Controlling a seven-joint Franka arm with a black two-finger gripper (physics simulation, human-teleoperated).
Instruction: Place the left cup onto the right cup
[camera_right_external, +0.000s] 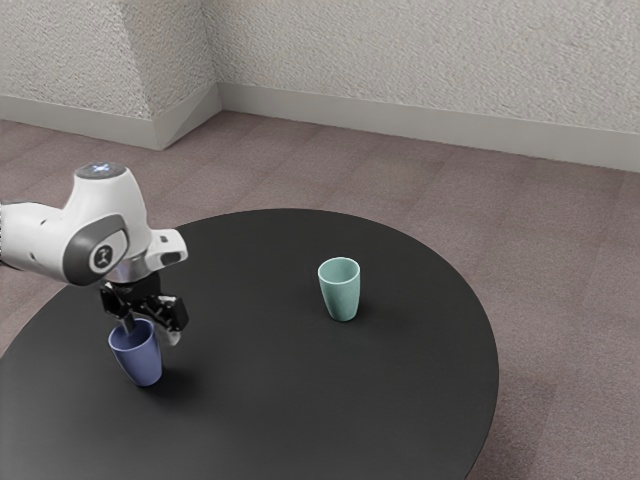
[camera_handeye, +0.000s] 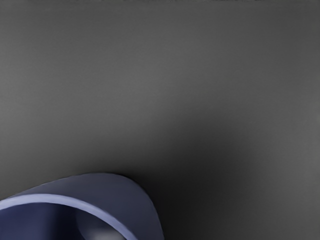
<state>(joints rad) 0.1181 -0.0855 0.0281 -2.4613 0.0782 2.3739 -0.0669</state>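
Hovering at the rim of the blue cup (camera_right_external: 137, 357), the gripper (camera_right_external: 147, 326) is low over the tabletop (camera_right_external: 280, 410); whether the fingers clamp it, cannot tell. Green cup (camera_right_external: 340, 291) upright, well apart toward the exterior view's right.

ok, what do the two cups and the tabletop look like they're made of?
Blue cup: smooth satin plastic or ceramic, going by its even colour and soft sheen; can't tell which. Green cup: same look. Round table: black matte top with a faint diffuse sheen, possibly laminate or painted wood.
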